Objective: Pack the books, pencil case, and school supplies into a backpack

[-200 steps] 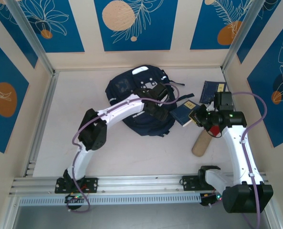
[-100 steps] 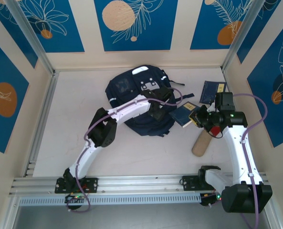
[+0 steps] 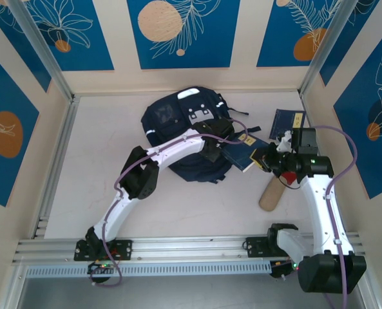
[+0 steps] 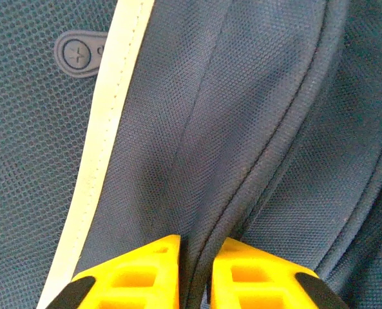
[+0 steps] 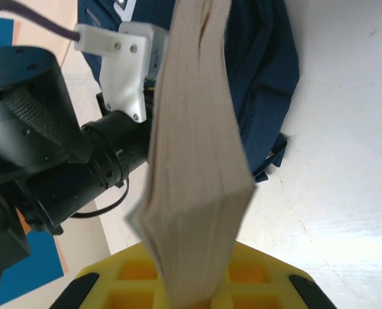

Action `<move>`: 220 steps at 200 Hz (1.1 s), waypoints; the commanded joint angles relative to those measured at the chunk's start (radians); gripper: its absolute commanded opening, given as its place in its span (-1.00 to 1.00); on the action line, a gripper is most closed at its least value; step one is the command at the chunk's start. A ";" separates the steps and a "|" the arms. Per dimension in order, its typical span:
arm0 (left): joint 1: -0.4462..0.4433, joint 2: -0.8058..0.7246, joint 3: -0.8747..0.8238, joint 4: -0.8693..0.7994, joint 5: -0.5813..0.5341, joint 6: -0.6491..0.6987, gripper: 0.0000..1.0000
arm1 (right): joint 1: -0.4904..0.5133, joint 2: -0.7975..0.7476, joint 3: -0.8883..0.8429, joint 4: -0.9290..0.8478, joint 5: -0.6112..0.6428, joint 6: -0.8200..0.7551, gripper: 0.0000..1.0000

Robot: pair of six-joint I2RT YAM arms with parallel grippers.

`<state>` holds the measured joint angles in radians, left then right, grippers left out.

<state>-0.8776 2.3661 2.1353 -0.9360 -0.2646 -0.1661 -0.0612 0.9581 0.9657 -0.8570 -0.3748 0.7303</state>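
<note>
Left gripper [image 4: 196,251] looks pinched shut on a backpack [image 4: 274,129] fold running to 12 o'clock between its fingers, while the right gripper [image 3: 264,158] clamps a book [image 3: 245,153] at the backpack's 3 o'clock.

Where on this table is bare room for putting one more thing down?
Free: the table left of the backpack, up to the wall; also the near middle. Crowded: right of the backpack, with books and a tan cylinder.
</note>
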 commanded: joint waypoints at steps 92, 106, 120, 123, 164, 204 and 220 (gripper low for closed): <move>0.048 -0.247 0.023 -0.013 -0.178 0.002 -1.00 | -0.009 -0.071 0.037 -0.093 0.045 -0.066 -0.92; 0.048 -0.280 0.029 0.000 -0.184 0.007 -1.00 | -0.010 -0.071 0.041 -0.075 -0.007 -0.055 -0.92; 0.048 -0.308 0.046 0.013 -0.188 0.015 -1.00 | -0.009 -0.069 0.033 -0.046 -0.060 -0.032 -0.92; 0.048 -0.313 0.050 0.018 -0.188 0.018 -1.00 | -0.009 -0.068 0.033 -0.045 -0.068 -0.027 -0.92; 0.049 -0.360 0.126 0.034 -0.160 0.029 -1.00 | -0.002 -0.073 -0.007 0.068 -0.166 0.053 -0.91; 0.048 -0.386 0.166 0.040 -0.095 -0.030 -1.00 | 0.128 -0.029 -0.122 0.371 -0.130 0.251 -0.91; 0.049 -0.396 0.167 0.041 -0.103 -0.047 -1.00 | 0.184 0.016 -0.145 0.457 -0.054 0.291 -0.90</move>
<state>-0.8268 2.0758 2.2375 -0.9585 -0.3710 -0.1673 0.0601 0.9306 0.8528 -0.6102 -0.4736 0.9047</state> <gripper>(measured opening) 0.043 0.131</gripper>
